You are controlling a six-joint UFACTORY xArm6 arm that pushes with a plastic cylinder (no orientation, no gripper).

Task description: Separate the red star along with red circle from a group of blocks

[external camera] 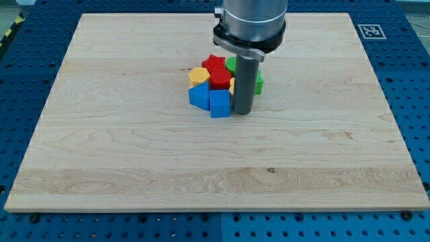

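A tight group of small blocks sits a little above the middle of the wooden board (134, 154). In it a red star (214, 64) lies at the top, with a red block (220, 78) just below it; its round shape is hard to make out. A yellow block (198, 75) is at the left. Two blue blocks (199, 96) (219, 103) are at the bottom. Green blocks (258, 82) and a yellow one (232, 85) are partly hidden behind the rod. My tip (242, 111) rests at the group's lower right edge, next to the right blue block.
The arm's grey body (250, 20) hangs over the top of the group. A fiducial marker (369, 30) sits at the board's top right corner. A blue perforated table (410, 101) surrounds the board.
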